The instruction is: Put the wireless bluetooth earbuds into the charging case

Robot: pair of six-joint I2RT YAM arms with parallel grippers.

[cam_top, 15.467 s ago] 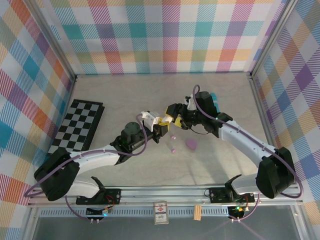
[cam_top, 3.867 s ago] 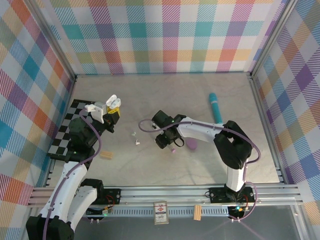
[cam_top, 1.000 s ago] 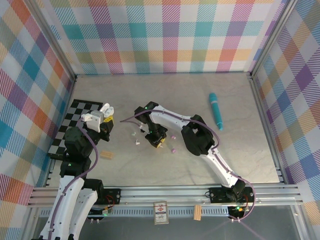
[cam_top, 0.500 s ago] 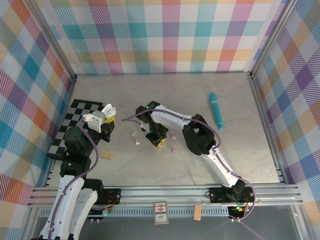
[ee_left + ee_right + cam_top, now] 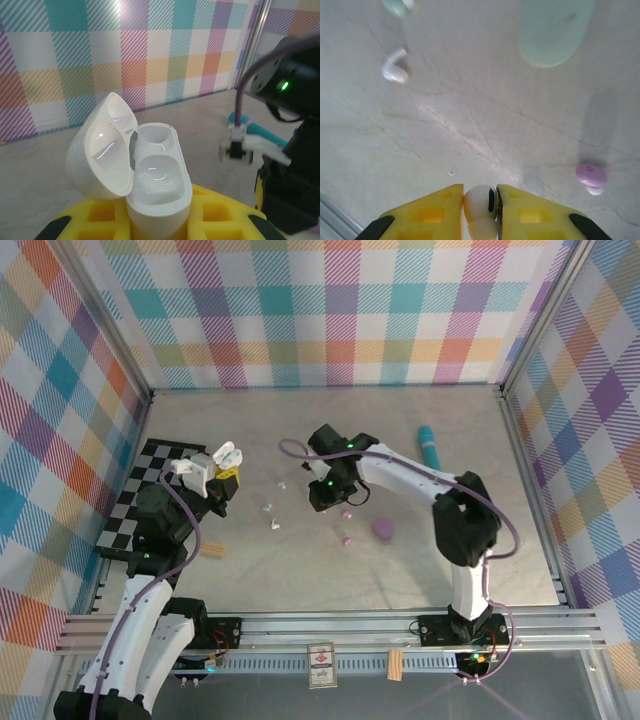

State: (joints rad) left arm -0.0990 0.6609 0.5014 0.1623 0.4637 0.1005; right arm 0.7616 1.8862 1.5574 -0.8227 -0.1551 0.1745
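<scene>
My left gripper (image 5: 222,470) is raised over the left of the table, beside the checkerboard. It is shut on the white charging case (image 5: 160,175), whose lid is hinged open to the left. Both wells look empty. My right gripper (image 5: 325,494) hangs mid-table, shut on a white earbud (image 5: 480,204) pinched between its yellow fingers. One white and two mint-green earbuds (image 5: 268,507) (image 5: 274,524) lie on the table between the grippers. The white one shows in the right wrist view (image 5: 395,70). Two pink earbuds (image 5: 346,513) (image 5: 346,538) lie near the right gripper, one in its wrist view (image 5: 591,175).
A pink pebble-like case (image 5: 382,529) lies right of the pink buds. The teal cylinder (image 5: 430,452) rests at the back right. A checkerboard (image 5: 150,490) and a small wooden block (image 5: 212,551) sit at the left. Plaid walls close three sides.
My right gripper has closed on a white earbud and moved down closer to the table. My left gripper has moved well to the left and up, still holding the open case.
</scene>
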